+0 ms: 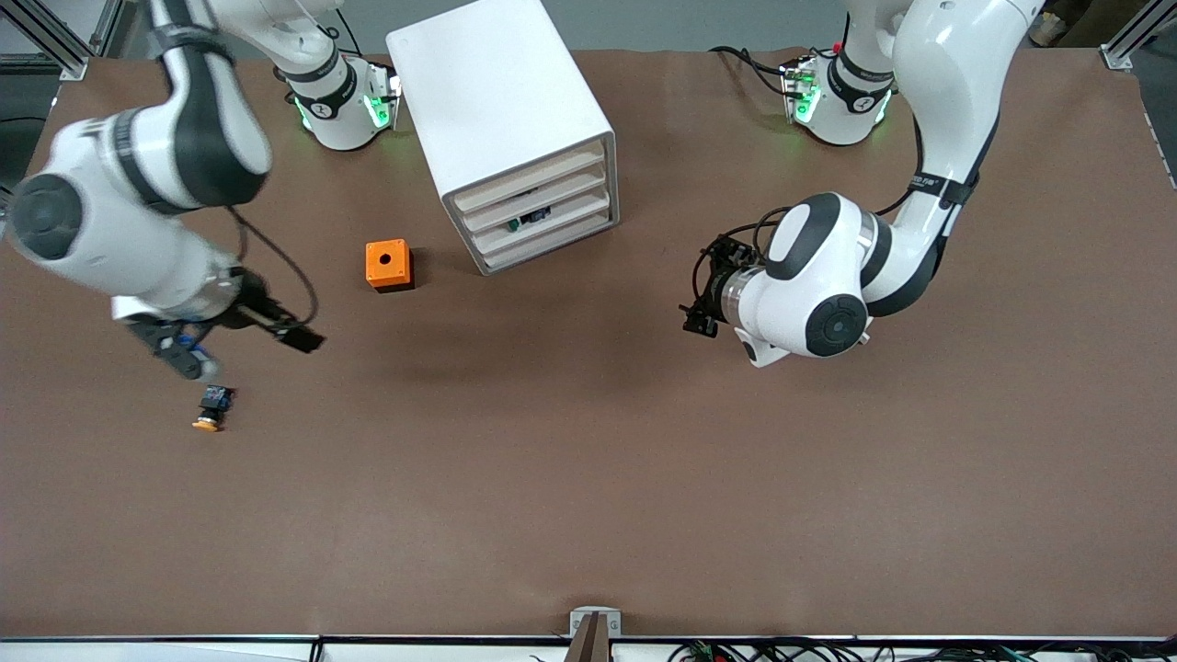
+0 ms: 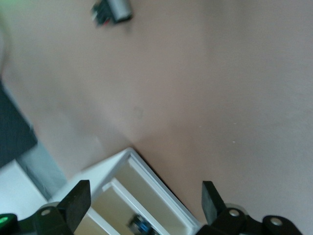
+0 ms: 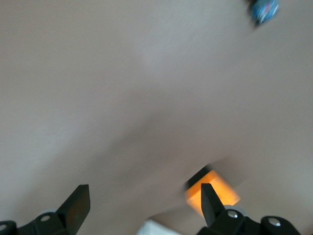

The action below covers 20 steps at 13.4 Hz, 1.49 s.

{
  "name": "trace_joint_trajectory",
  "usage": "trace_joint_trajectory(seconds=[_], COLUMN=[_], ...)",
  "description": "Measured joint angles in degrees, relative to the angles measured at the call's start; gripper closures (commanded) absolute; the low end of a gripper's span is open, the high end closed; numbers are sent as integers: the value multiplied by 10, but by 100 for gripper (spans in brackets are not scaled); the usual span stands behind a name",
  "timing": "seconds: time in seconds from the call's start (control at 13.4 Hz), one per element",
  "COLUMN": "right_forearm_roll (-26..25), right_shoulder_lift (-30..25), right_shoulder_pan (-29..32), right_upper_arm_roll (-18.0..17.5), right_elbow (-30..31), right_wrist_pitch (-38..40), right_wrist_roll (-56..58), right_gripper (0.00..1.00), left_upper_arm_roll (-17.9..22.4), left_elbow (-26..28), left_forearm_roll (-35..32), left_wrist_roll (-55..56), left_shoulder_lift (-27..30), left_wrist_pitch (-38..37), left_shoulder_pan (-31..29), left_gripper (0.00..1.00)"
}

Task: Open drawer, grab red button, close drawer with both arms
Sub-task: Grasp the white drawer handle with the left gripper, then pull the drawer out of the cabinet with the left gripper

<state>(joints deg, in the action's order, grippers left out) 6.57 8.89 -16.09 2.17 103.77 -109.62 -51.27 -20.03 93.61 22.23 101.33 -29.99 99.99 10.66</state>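
The white cabinet point(image 1: 501, 110) stands near the arms' bases, with its four drawers all pushed in. A small dark-blue item point(image 1: 531, 219) shows in the third drawer point(image 1: 561, 223) from the top, and also in the left wrist view point(image 2: 142, 226). I cannot tell its cap colour, and no red-capped button shows. My left gripper point(image 1: 697, 317) is open and empty above the table in front of the cabinet, with the drawer fronts point(image 2: 146, 196) between its fingers. My right gripper point(image 1: 241, 348) is open and empty, high above the table near the orange box, with bare table between its fingers point(image 3: 143, 196).
An orange box point(image 1: 388, 265) with a round hole sits beside the cabinet and also shows in the right wrist view point(image 3: 212, 190). A button with an orange-yellow cap point(image 1: 211, 411) lies below the right gripper, nearer the front camera.
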Motion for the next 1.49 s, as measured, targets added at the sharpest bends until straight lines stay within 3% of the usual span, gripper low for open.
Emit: trace_joint_trajectory(seconds=[0.22, 0.6, 0.67, 0.82, 1.12, 1.34, 1.49], right_forearm_roll=[0, 0, 0, 0, 0, 0, 1], right_shoulder_lift=[-3, -24, -24, -24, -23, -23, -23], right_shoulder_pan=[-74, -105, -105, -105, -108, -108, -113], right_upper_arm_roll=[0, 1, 3, 5, 4, 4, 4], right_elbow=[-1, -54, -55, -56, -63, -65, -66], right_wrist_pitch=[-2, 104, 114, 115, 115, 114, 104], right_wrist_roll=[-137, -208, -213, -216, -220, -221, -239], right_gripper=[0, 0, 0, 0, 0, 0, 0], left_upper_arm_roll=[0, 0, 0, 0, -1, -1, -1], left_elbow=[-1, -2, -2, -3, -3, -4, -4], left_forearm_roll=[46, 172, 200, 246, 295, 313, 319], left_wrist_roll=[89, 229, 251, 293, 334, 337, 337], left_shoulder_lift=[-24, -69, -79, -96, -115, -127, -131], left_wrist_pitch=[0, 0, -1, -1, -5, -8, -16], left_shoulder_pan=[29, 58, 60, 71, 118, 141, 148], left_gripper=[0, 0, 15, 21, 44, 50, 64])
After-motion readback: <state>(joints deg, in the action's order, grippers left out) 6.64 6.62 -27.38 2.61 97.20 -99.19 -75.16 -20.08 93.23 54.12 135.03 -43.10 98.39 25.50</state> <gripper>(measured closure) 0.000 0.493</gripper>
